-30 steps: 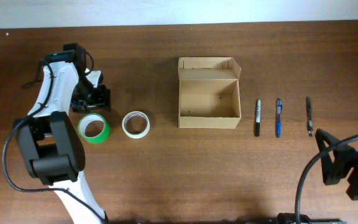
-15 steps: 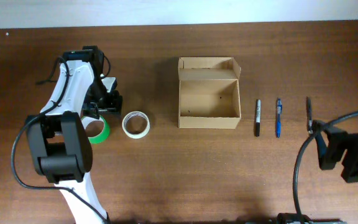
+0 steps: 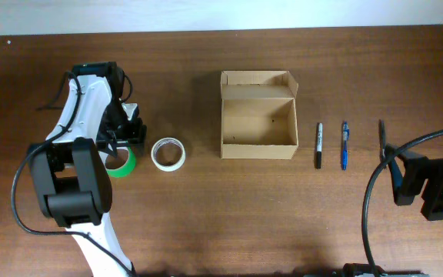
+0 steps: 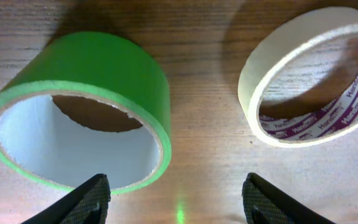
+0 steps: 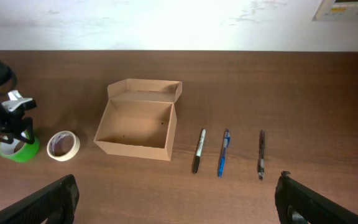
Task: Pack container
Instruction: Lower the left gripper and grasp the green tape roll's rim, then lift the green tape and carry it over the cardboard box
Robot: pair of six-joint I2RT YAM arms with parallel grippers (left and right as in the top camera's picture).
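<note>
The container [image 3: 258,115] is a tan cardboard box standing open mid-table, its flap lid folded back; it also shows in the right wrist view [image 5: 138,127]. A green tape roll [image 4: 104,81] and a cream tape roll [image 4: 253,81] lie flat side by side to its left. My left gripper [image 4: 176,190] is open and low over the table, with the green roll's right rim just ahead between the fingers, touching nothing. From overhead it [image 3: 125,142] covers the green roll's [image 3: 128,165] far side. My right gripper [image 5: 179,199] hangs wide open and holds nothing.
A black marker [image 3: 319,145], a blue pen [image 3: 344,145] and a dark pen [image 3: 381,142] lie in a row right of the box. The right arm [image 3: 437,188] sits at the table's right edge, close to the dark pen.
My left gripper has come forward from behind the green roll and now overlaps its far side. The right arm has shifted slightly left and toward the pens.
</note>
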